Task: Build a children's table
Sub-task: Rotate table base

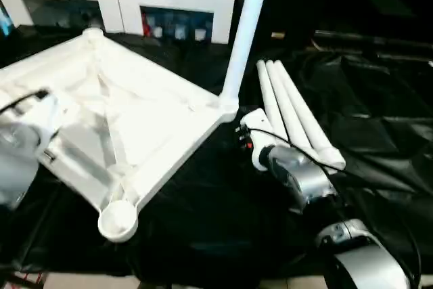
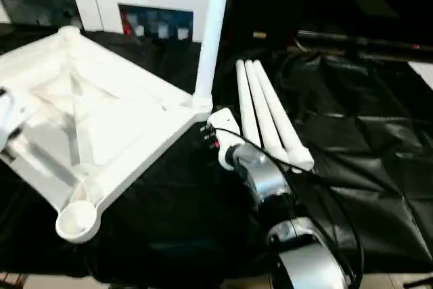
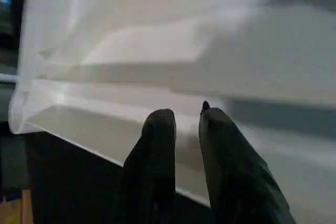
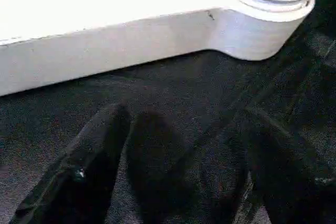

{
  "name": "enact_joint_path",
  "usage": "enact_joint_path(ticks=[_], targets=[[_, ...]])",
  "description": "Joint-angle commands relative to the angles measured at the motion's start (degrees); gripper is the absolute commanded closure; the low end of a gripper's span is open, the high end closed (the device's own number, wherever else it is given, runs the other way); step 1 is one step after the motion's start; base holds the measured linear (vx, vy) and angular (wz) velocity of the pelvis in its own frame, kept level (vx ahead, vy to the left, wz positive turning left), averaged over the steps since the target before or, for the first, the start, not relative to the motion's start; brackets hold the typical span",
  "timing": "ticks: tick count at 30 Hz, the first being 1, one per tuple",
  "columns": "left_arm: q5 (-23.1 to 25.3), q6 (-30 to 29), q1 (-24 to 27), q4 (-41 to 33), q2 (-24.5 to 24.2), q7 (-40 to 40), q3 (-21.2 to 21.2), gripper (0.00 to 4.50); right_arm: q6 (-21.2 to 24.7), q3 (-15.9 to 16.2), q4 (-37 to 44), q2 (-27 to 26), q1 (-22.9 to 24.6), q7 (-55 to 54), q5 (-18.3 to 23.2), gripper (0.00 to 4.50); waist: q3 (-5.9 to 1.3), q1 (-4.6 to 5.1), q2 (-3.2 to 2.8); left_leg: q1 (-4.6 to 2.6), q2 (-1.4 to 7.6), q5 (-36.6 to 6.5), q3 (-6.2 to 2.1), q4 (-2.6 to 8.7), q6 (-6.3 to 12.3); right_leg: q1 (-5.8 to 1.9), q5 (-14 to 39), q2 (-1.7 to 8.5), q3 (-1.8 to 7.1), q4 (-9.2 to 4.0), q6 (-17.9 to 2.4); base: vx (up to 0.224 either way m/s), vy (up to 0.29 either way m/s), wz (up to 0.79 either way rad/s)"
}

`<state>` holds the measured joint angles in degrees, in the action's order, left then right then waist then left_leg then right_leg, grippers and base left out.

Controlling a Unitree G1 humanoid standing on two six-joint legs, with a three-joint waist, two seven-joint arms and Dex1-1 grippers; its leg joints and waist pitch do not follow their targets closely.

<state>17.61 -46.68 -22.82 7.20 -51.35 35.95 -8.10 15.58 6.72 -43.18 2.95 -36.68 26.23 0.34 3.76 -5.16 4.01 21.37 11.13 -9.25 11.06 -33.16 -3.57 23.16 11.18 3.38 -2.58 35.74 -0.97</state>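
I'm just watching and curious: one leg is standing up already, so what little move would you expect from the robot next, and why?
Probably the left gripper, nearly closed by the tabletop's edge, closes on that edge to shift the tabletop. The upturned tabletop has one leg standing in a corner, while the near corner socket is unfilled.

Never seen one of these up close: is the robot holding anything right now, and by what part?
Nothing, it seems. The right gripper is open over the black cloth; the left gripper is nearly closed, empty, beside the tabletop.
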Motion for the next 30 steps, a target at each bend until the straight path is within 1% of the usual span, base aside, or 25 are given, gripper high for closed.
enact_joint_path(ticks=[1,2,3,4,5,6,7,8,9,10,12,13,14,15,17,18,19,21,22,23,25,26,28,30], targets=[[-1.36,-1.40,1.42,-3.75,-1.81,4.49,-2.17,3.72,-0.65,-0.32,-1.65,0.16,-1.51,0.10,-0.05,0.90,-3.78,0.07,-1.78,-1.57,2.18,-14.08,-1.25,4.00,-3.55,-2.01,9.14,4.43,2.75,-3.85,-11.04,0.000,0.000,0.00],[-2.19,-1.45,2.08,-4.77,-2.09,5.94,-2.53,3.84,-0.89,-0.46,-2.29,0.01,-1.88,0.46,0.19,0.90,-3.84,0.00,-1.82,-1.67,2.21,-14.16,-1.28,3.96,-3.58,-1.93,9.26,4.54,2.74,-3.86,-11.07,0.000,0.000,0.00],[-2.43,-1.56,2.22,-5.07,-2.09,6.26,-2.56,3.84,-0.91,-0.48,-2.42,-0.03,-1.97,0.62,0.26,0.90,-3.82,0.17,-1.74,-1.49,2.21,-14.20,-1.35,4.02,-3.59,-2.04,9.38,4.54,2.73,-3.75,-11.19,0.000,0.000,0.00],[-3.45,-2.00,2.84,-6.44,-2.13,7.76,-2.80,3.91,-1.04,-0.56,-3.00,-0.23,-2.37,1.37,0.57,1.20,-3.77,0.15,-1.80,-1.60,2.19,-14.48,-1.25,3.99,-3.67,-1.94,9.67,4.49,2.76,-3.88,-11.20,0.000,0.000,0.00],[-3.95,-2.15,3.18,-7.25,-2.24,8.67,-3.08,4.02,-1.12,-0.59,-3.31,-0.35,-2.59,1.82,0.75,1.28,-3.82,0.17,-1.92,-1.58,2.19,-14.36,-1.26,3.96,-3.74,-1.97,9.19,4.51,2.78,-3.76,-11.34,0.000,0.000,0.00],[-4.80,-2.78,4.16,-9.41,-2.99,11.23,-4.22,4.02,-0.97,-0.40,-4.11,-0.60,-3.12,2.73,0.87,1.28,-3.82,0.12,-1.95,-1.57,2.18,-14.34,-1.24,3.95,-3.67,-1.97,9.04,4.48,2.79,-3.80,-11.39,0.000,0.000,0.00],[-4.94,-2.92,4.47,-9.99,-3.29,11.98,-4.57,4.15,-0.93,-0.30,-4.35,-0.65,-3.27,2.93,0.84,1.28,-3.76,0.22,-1.84,-1.46,2.24,-14.64,-1.32,4.07,-3.63,-2.04,9.35,4.47,2.75,-3.75,-11.45,0.000,0.000,0.00],[-5.23,-2.63,4.84,-10.55,-3.46,12.65,-4.81,4.25,-0.91,-0.14,-4.75,-0.80,-3.46,3.28,0.82,1.43,-3.77,0.15,-2.05,-1.65,2.22,-14.90,-1.25,3.98,-3.66,-1.87,9.50,4.46,2.79,-3.82,-11.46,0.000,0.000,0.00],[-5.43,-2.48,5.05,-10.95,-3.58,13.07,-4.94,4.31,-0.97,-0.07,-5.14,-0.91,-3.65,3.52,0.82,1.60,-3.79,0.23,-2.11,-1.61,2.18,-14.88,-1.23,3.96,-3.72,-1.89,9.28,4.39,2.79,-3.77,-11.52,0.000,0.000,0.00],[-5.98,-2.47,5.32,-11.50,-3.70,13.80,-5.03,4.34,-1.10,-0.06,-5.58,-1.07,-3.85,3.61,0.83,1.70,-3.82,0.19,-1.99,-1.59,2.16,-14.55,-1.20,3.97,-3.82,-1.99,8.81,4.32,2.78,-3.76,-11.48,0.000,0.000,0.00],[-7.21,-2.14,6.11,-12.84,-4.17,15.77,-5.06,4.45,-1.45,-0.20,-6.64,-1.39,-4.30,3.79,0.97,1.78,-3.82,0.22,-2.01,-1.49,2.12,-14.51,-1.26,3.97,-3.88,-2.09,8.91,4.41,2.78,-3.72,-11.53,0.000,0.000,0.00],[-8.56,-1.47,7.10,-14.38,-4.84,17.84,-5.04,4.48,-1.98,-0.37,-7.91,-1.69,-4.83,3.82,1.03,1.90,-3.87,0.21,-2.03,-1.62,2.18,-14.94,-1.32,3.94,-4.00,-2.00,9.47,4.55,2.75,-3.70,-11.69,0.000,0.000,0.00],[-9.33,-1.03,7.58,-15.15,-5.05,18.73,-4.92,4.50,-2.28,-0.43,-8.43,-1.79,-5.05,3.84,0.99,2.04,-3.73,0.28,-1.93,-1.46,2.15,-15.12,-1.27,4.01,-3.98,-2.01,9.91,4.43,2.79,-3.76,-11.59,0.000,0.000,0.00],[-11.38,-0.15,8.55,-16.87,-5.19,20.64,-4.42,4.50,-2.90,-0.55,-9.34,-1.97,-5.43,3.99,0.86,2.04,-3.71,0.26,-1.89,-1.50,2.19,-15.22,-1.27,4.02,-3.99,-1.98,10.20,4.50,2.80,-3.84,-11.56,0.000,0.000,0.00],[-12.82,0.63,9.21,-18.27,-5.23,21.92,-4.11,4.50,-3.22,-0.68,-9.87,-2.09,-5.65,4.10,0.81,2.20,-3.77,0.25,-2.03,-1.60,2.23,-15.42,-1.23,4.01,-4.25,-1.93,9.97,4.41,2.78,-3.71,-11.67,0.000,0.000,0.00],[-14.43,1.78,9.76,-19.53,-4.89,23.11,-3.62,4.50,-3.42,-0.77,-10.21,-2.20,-5.80,4.21,0.79,2.36,-3.74,0.33,-2.00,-1.56,2.18,-15.31,-1.19,4.01,-4.26,-1.93,9.65,4.26,2.77,-3.68,-11.62,0.000,0.000,0.00],[-17.32,2.79,10.50,-21.84,-3.69,24.96,-2.80,4.50,-3.77,-0.88,-10.64,-2.43,-5.97,4.31,0.76,2.36,-3.76,0.28,-2.05,-1.61,2.13,-15.28,-1.16,3.96,-4.28,-1.91,9.41,4.31,2.79,-3.61,-11.68,0.000,0.000,0.00],[-19.51,2.98,10.84,-23.61,-2.53,26.17,-2.43,4.50,-4.06,-0.89,-11.06,-2.60,-6.15,4.39,0.73,2.59,-3.71,0.28,-2.03,-1.65,2.25,-15.75,-1.17,4.02,-4.49,-1.92,9.72,4.32,2.79,-3.67,-11.75,0.000,0.000,0.00],[-20.52,2.82,10.92,-24.40,-1.99,26.67,-2.39,4.50,-4.22,-0.88,-11.26,-2.67,-6.23,4.46,0.71,2.65,-3.71,0.26,-1.80,-1.68,2.18,-15.72,-1.10,3.98,-4.40,-1.86,9.95,4.23,2.80,-3.63,-11.55,0.000,0.000,0.00],[-21.44,2.81,11.04,-25.23,-1.54,27.23,-2.52,4.50,-4.44,-0.87,-11.50,-2.72,-6.33,4.54,0.71,2.71,-3.68,0.27,-1.91,-1.73,2.20,-15.81,-1.04,3.98,-4.46,-1.78,10.25,4.24,2.85,-3.65,-11.50,0.000,0.000,0.00],[-22.86,3.02,11.22,-26.85,-0.41,28.11,-3.58,4.50,-4.88,-0.80,-11.94,-2.84,-6.45,4.76,0.68,2.96,-3.69,0.22,-1.89,-1.59,2.21,-15.73,-1.12,4.06,-4.74,-1.93,10.31,4.22,2.80,-3.58,-11.13,0.000,0.000,0.00],[-22.86,3.02,11.22,-26.85,-0.41,28.11,-3.58,4.50,-4.88,-0.80,-11.94,-2.84,-6.45,4.76,0.68,2.96,-3.70,0.27,-1.82,-1.56,2.15,-15.82,-1.08,4.01,-4.75,-1.94,10.34,4.16,2.80,-3.58,-11.01,0.000,0.000,0.00],[-23.55,3.39,10.71,-27.05,1.29,28.17,-4.80,4.50,-5.21,-0.88,-12.40,-2.80,-6.66,4.97,0.70,3.13,-3.69,0.46,-1.71,-1.40,2.10,-15.65,-1.09,3.99,-4.66,-2.07,10.80,4.18,2.87,-3.61,-10.68,0.000,0.000,0.00],[-23.60,3.97,10.18,-26.92,2.54,27.89,-6.05,4.50,-5.31,-0.88,-12.49,-2.83,-6.72,5.10,0.67,3.26,-3.73,0.46,-1.63,-1.45,2.10,-15.64,-1.07,3.92,-4.50,-2.05,11.27,4.21,2.90,-3.67,-10.46,0.000,0.000,0.00]])
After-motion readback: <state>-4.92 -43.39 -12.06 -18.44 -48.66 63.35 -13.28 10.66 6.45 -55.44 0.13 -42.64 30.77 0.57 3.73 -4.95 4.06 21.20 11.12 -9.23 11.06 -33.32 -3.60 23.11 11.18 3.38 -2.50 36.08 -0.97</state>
